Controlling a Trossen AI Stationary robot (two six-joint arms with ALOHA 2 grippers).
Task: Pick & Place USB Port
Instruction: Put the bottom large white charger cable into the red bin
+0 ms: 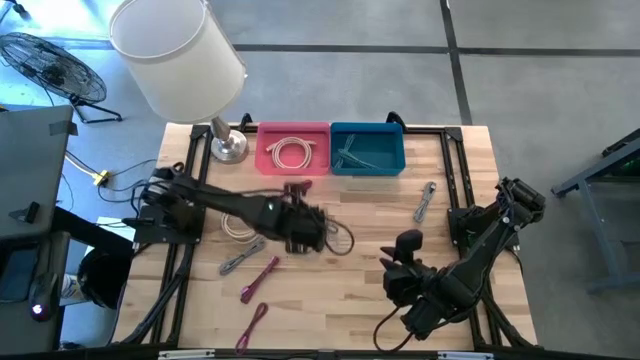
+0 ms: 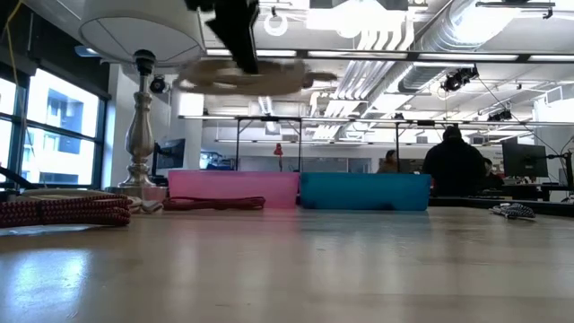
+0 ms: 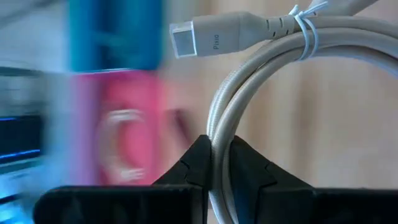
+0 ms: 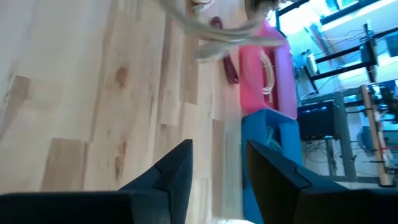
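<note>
The left gripper (image 1: pixel 318 232) is pinched shut on a coiled beige USB cable (image 3: pixel 261 81) and holds it up in the air, in front of the pink bin (image 1: pixel 293 148). The pink bin already has one coiled cable (image 1: pixel 290 153) inside, and the blue bin (image 1: pixel 367 148) sits touching its side. Near the pink bin stand a lamp (image 1: pixel 180 55) and a dark red cable (image 1: pixel 297 188), with nothing between the lifted cable and the bin. More cables lie on the table (image 1: pixel 350 290) farther from the bin: a grey one (image 1: pixel 240 258), two pink ones (image 1: pixel 258 278) and a grey one (image 1: pixel 425 198) in front of the blue bin. Only the left wrist view shows the plug (image 3: pixel 186 38) well; it sticks out sideways from the loop, and a thin tie (image 3: pixel 303 31) wraps the coil. The low view shows the cable as a flat blur high over the bins, with a person (image 2: pixel 453 161) in the room behind. The right gripper (image 4: pixel 214 171) waits far from the pink bin with its fingers apart, holding nothing.
</note>
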